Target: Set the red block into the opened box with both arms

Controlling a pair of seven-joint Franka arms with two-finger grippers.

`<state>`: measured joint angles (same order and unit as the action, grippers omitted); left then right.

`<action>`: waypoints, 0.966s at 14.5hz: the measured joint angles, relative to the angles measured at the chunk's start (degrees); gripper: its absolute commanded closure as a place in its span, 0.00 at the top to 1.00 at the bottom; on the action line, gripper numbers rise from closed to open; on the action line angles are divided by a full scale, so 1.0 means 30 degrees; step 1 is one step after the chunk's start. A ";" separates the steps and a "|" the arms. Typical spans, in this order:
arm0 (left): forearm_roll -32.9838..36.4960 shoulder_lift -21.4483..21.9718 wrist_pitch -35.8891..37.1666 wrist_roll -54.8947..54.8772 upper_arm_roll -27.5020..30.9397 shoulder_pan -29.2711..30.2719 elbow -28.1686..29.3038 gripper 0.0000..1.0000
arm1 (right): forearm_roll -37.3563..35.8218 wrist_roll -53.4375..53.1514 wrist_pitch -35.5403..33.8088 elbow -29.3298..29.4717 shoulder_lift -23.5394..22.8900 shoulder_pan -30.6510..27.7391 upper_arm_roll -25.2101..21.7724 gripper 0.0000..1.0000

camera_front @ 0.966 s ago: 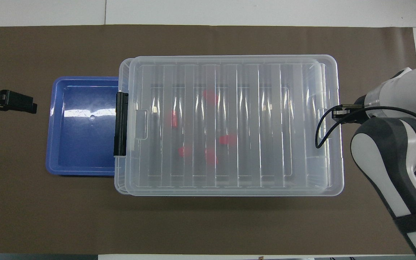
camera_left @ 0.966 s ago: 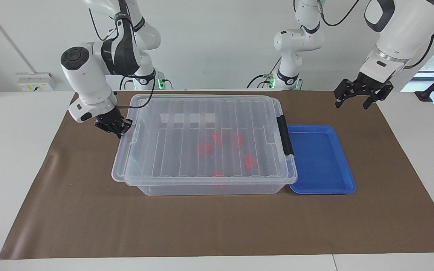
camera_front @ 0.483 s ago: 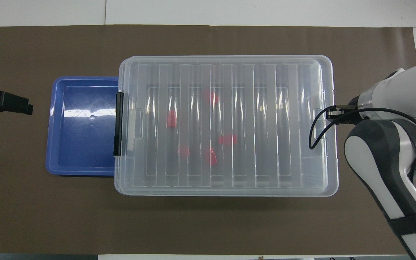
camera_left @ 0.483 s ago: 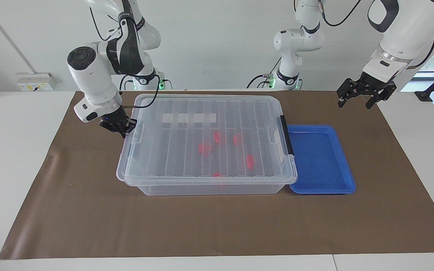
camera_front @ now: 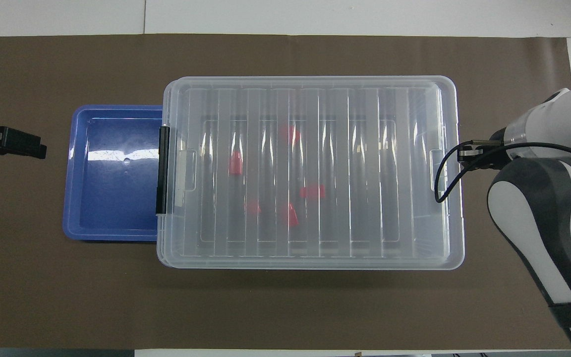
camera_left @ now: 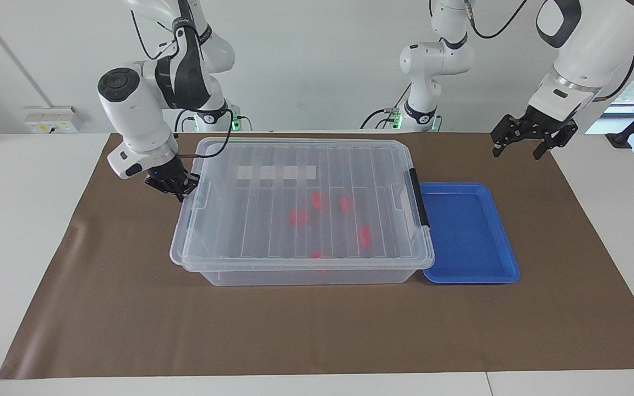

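Observation:
The clear box [camera_left: 295,275] [camera_front: 310,82] stands mid-table with its ribbed lid [camera_left: 273,159] lying flat on it. Several red blocks, such as this red block [camera_left: 298,216] [camera_front: 235,162], show through the lid on the box floor. A black latch [camera_left: 419,198] [camera_front: 163,169] sits at the end toward the left arm. My right gripper [camera_left: 176,190] is shut, low at the lid's end toward the right arm; whether it touches the lid I cannot tell. Over the brown mat, past the blue tray, my left gripper [camera_left: 517,149] [camera_front: 23,143] hangs open and holds nothing.
A shallow blue tray [camera_left: 509,264] [camera_front: 112,198] lies against the box's latch end, with nothing in it. A brown mat [camera_left: 295,330] covers the table. Two slimmer white arms [camera_left: 432,66] stand at the robots' edge of the table.
The lid slid toward the left arm's end and now sits square on the box. My right gripper followed it, then drew back slightly. The left gripper barely moved.

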<state>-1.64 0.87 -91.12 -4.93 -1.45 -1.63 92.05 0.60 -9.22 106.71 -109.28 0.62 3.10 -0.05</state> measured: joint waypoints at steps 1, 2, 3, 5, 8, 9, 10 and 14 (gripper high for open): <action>0.0000 0.0000 0.0000 0.0000 0.0049 0.0001 0.0000 1.00 | 0.0000 0.0194 -0.1109 0.0816 0.0102 -0.0216 -0.0030 0.00; 0.0000 0.0000 0.0000 0.0000 0.0065 0.0001 0.0000 1.00 | 0.0000 0.0432 -0.2303 0.1699 0.0210 -0.0450 -0.0077 0.00; 0.0000 0.0000 0.0000 0.0000 0.0064 0.0000 0.0000 1.00 | -0.0011 0.0702 -0.3564 0.2676 0.0315 -0.0692 -0.0120 0.00; 0.0000 0.0000 0.0000 0.0000 0.0064 0.0000 0.0000 1.00 | -0.0013 0.0986 -0.5778 0.4425 0.0482 -0.1110 -0.0174 0.54; 0.0000 0.0000 0.0000 0.0000 0.0064 0.0000 0.0000 1.00 | -0.0017 0.1005 -0.7208 0.5448 0.0581 -0.1420 -0.0191 1.00; 0.0000 0.0000 0.0000 0.0000 0.0064 0.0000 0.0000 1.00 | -0.0017 0.1032 -0.7225 0.5451 0.0575 -0.1537 -0.0197 1.00; 0.0000 0.0000 0.0000 0.0000 0.0064 0.0000 0.0000 1.00 | -0.0018 0.1098 -0.7224 0.5451 0.0562 -0.1624 -0.0197 1.00; 0.0000 0.0000 0.0000 0.0000 0.0064 0.0000 0.0000 1.00 | -0.0018 0.1134 -0.7224 0.5417 0.0501 -0.1647 -0.0174 1.00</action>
<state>-1.64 0.87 -91.12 -4.93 -1.26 -1.63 92.05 0.54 -5.82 85.04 -93.03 2.12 -1.85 -0.57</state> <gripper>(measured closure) 0.000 0.176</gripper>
